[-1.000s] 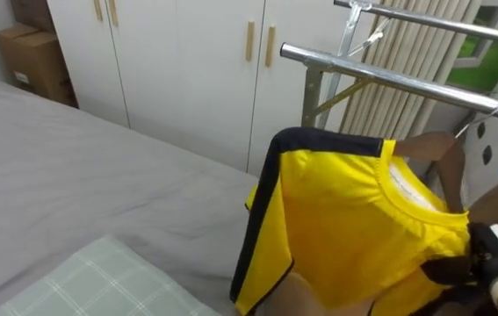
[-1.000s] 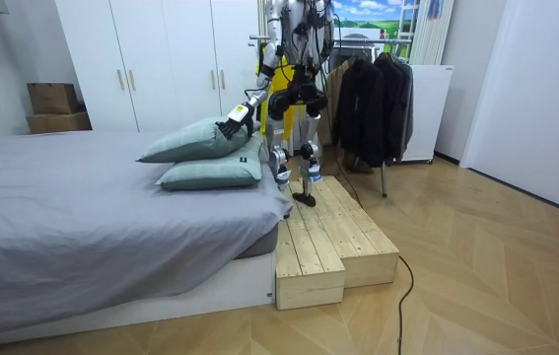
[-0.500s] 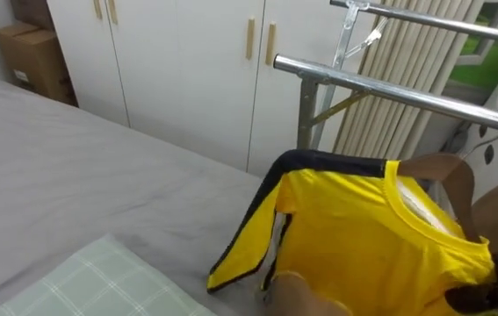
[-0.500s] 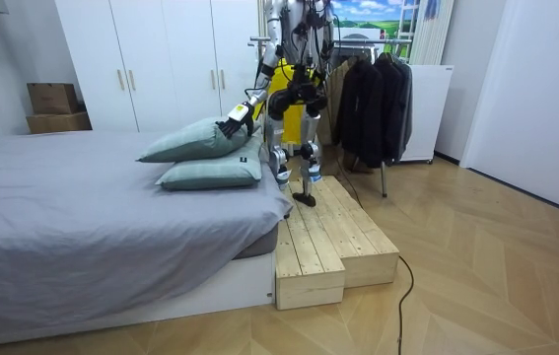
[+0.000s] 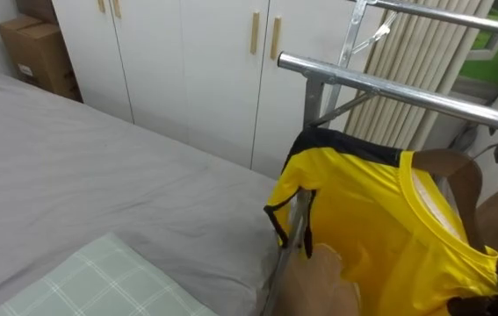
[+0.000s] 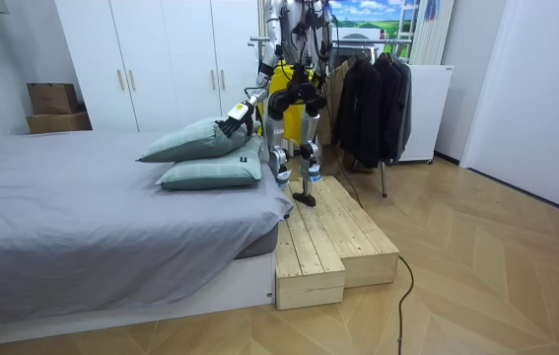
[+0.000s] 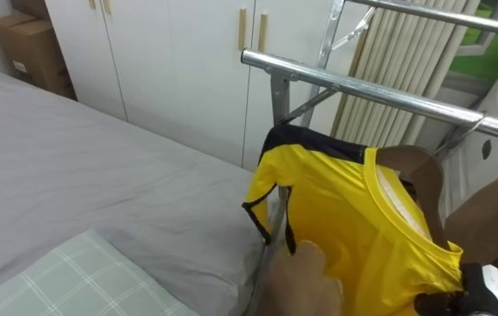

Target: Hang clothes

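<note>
**Yellow shirt up by the rack, can't vouch for my grip**

Yellow shirt (image 5: 363, 211) with black trim is on a wooden hanger (image 5: 455, 175), up in the air just below the metal rail (image 5: 389, 86) of the clothes rack. The hanger's wire hook reaches up toward the rail, but I can't tell if it's over it. My right hand (image 7: 486, 294) sits at the shirt's shoulder, next to the collar, in the bottom right corner, and I honestly can't tell if it's gripping. My left hand (image 6: 232, 123) is out at the top one of 2 pillows (image 6: 195, 140) on the grey bed (image 5: 99, 175); no idea if it's open or closed either. I'm standing on a wooden platform (image 6: 333, 237) beside the bed. A white wardrobe (image 5: 196, 61) and a cardboard box (image 5: 33, 53) are behind.
</note>
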Controlling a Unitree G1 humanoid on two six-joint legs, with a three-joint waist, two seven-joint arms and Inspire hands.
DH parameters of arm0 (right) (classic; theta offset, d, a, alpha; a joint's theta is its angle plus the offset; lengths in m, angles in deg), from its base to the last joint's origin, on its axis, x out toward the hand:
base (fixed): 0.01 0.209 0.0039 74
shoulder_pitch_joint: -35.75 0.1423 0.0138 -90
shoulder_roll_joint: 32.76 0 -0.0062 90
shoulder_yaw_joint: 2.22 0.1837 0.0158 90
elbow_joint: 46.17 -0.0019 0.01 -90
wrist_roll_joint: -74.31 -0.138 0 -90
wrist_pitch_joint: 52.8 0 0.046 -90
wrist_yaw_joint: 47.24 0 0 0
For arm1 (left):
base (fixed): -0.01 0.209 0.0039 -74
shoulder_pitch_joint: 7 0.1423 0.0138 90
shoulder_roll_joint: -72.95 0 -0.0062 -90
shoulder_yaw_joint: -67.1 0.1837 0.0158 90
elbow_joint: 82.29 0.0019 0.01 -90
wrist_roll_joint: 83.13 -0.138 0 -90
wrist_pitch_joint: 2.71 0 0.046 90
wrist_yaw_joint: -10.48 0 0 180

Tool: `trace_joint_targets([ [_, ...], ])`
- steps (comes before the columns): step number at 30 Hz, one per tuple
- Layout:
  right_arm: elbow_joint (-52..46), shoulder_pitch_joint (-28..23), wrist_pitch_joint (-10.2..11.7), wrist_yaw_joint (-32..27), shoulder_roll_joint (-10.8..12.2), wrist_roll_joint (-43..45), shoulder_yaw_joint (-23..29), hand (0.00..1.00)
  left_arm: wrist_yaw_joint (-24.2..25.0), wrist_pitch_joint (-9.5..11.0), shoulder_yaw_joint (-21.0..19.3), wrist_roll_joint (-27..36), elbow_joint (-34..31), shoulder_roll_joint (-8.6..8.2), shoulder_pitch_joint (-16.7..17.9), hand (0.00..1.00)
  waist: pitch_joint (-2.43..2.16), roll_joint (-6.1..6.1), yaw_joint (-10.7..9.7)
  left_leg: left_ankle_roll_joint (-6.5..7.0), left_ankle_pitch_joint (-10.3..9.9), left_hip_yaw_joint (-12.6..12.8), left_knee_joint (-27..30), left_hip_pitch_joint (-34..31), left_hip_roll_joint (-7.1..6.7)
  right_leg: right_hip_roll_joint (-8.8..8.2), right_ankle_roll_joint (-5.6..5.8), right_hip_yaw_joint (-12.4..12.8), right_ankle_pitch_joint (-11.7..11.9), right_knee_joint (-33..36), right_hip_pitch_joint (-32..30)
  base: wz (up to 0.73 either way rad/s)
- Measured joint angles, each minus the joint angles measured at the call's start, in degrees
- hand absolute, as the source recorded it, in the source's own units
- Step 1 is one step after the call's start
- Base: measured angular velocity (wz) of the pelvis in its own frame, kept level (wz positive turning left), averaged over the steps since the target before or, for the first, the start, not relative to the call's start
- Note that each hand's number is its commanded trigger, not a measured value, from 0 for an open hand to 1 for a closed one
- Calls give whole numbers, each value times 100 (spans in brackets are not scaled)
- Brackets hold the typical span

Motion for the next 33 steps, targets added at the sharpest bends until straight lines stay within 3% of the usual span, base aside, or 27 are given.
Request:
trace_joint_targets([
  [33,-501,-218,42,-202,95,22,9,0,25,-1,6,68,0,-23,2,0,-22,90,-59,-30,19,29,-115,81,1,22,-12,40,-33,0,11,-1],
])
